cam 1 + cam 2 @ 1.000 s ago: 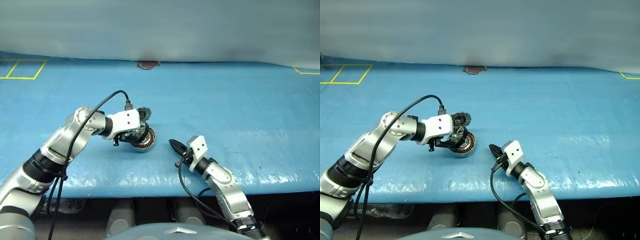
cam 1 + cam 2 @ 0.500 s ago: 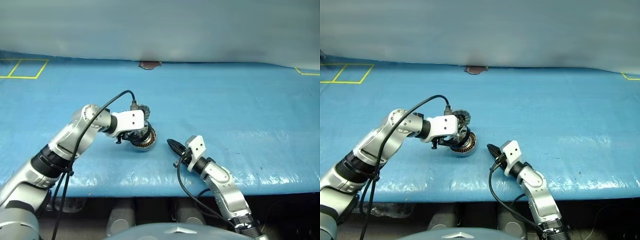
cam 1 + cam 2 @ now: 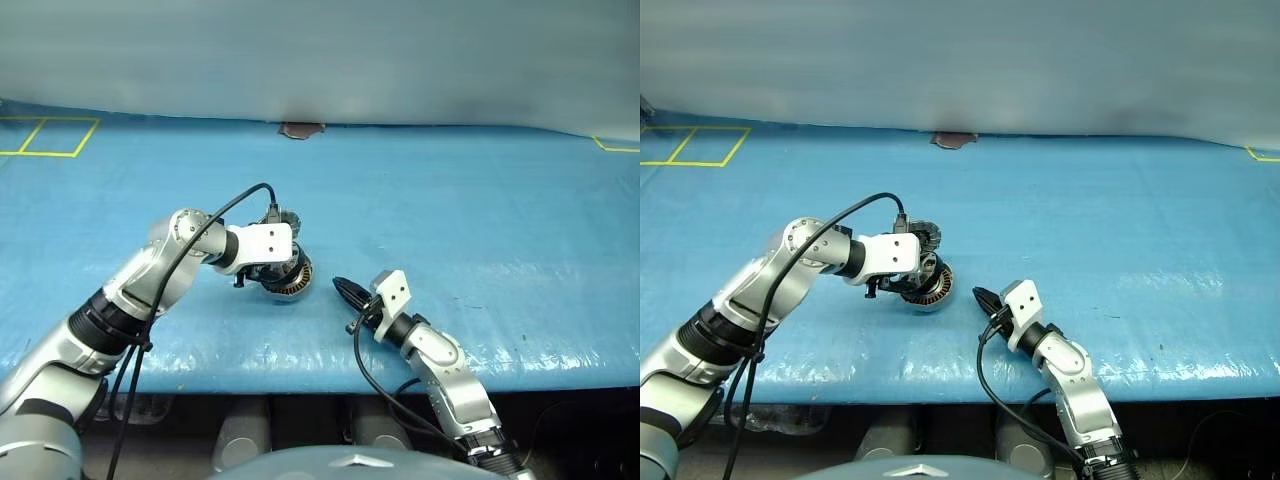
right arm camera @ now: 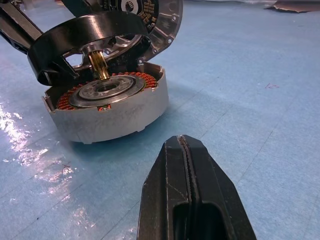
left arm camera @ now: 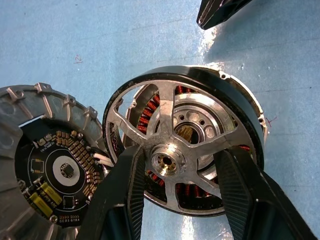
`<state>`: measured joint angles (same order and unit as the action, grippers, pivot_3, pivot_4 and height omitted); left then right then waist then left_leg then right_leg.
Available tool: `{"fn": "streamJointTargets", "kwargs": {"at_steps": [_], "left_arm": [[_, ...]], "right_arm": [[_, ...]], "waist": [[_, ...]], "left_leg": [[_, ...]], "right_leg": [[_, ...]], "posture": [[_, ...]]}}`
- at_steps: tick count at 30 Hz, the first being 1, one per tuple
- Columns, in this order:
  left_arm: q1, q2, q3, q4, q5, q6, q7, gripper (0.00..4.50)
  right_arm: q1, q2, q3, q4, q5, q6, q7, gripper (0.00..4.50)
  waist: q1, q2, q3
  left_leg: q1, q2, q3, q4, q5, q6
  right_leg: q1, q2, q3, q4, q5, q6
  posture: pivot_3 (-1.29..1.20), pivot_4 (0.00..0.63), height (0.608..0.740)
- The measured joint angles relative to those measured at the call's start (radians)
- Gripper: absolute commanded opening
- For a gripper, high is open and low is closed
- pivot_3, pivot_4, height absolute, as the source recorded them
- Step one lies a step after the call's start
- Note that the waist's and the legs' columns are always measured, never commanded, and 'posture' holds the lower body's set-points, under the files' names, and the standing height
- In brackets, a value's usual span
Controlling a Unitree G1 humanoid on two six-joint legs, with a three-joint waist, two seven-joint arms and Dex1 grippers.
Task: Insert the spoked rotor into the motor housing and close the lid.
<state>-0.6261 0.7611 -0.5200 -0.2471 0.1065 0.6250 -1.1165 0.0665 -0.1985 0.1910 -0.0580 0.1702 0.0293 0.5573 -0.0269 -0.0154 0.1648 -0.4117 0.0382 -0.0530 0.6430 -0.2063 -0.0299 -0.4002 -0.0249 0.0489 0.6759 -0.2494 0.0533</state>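
Both grippers: our left gripper [image 5: 177, 187] clamps spoked rotor [image 5: 182, 150] tilted over motor housing [image 4: 107, 107]; right gripper [image 4: 190, 190] closed, empty.

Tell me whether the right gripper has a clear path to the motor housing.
Probably yes: the shut right gripper faces the motor housing across bare blue mat, though the left gripper holds the spoked rotor tilted above it.

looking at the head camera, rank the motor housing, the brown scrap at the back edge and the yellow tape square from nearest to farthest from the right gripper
1. Motor housing, just left of the right gripper.
2. Brown scrap, far edge, centre.
3. Yellow tape square, far left corner.
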Motion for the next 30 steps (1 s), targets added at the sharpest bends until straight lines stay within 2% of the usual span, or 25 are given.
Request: {"fn": "streamJointTargets", "kwargs": {"at_steps": [19,20,26,30], "left_arm": [[0.011,0.003,-0.031,-0.007,0.058,-0.017,-0.044,1.80],[0.010,0.003,-0.032,-0.007,0.061,-0.019,-0.048,2.54],[0.011,-0.009,-0.050,-0.006,0.070,-0.039,-0.081,4.49],[0.005,-0.018,-0.046,-0.006,0.071,-0.058,-0.084,4.49]], "right_arm": [[-0.009,-0.001,-0.004,0.003,-0.001,0.002,0.000,0.00],[-0.010,-0.001,-0.004,0.003,-0.001,0.002,0.000,0.00],[-0.012,0.000,-0.005,0.003,-0.001,0.002,-0.003,0.00],[-0.012,0.001,-0.005,0.003,-0.001,0.002,-0.005,0.00]], "waist": [[-0.003,0.000,0.000],[-0.003,0.000,0.000],[-0.007,0.000,0.000],[-0.010,0.000,0.000]], "left_leg": [[0.000,0.000,0.000,-0.001,0.000,0.000],[0.000,0.000,0.000,-0.001,0.000,0.000],[0.000,0.000,0.000,-0.001,0.000,0.000],[0.000,0.000,0.000,-0.002,0.000,0.000]], "right_leg": [[0.000,0.000,0.000,0.000,0.000,0.000],[0.000,0.000,0.000,0.000,0.000,0.000],[-0.001,0.001,0.001,0.000,0.000,0.000],[-0.001,0.001,0.001,0.000,0.000,0.000]], "posture": [[0.00,0.150,0.740],[0.00,0.150,0.740],[0.00,0.150,0.740],[0.00,0.150,0.740]]}}
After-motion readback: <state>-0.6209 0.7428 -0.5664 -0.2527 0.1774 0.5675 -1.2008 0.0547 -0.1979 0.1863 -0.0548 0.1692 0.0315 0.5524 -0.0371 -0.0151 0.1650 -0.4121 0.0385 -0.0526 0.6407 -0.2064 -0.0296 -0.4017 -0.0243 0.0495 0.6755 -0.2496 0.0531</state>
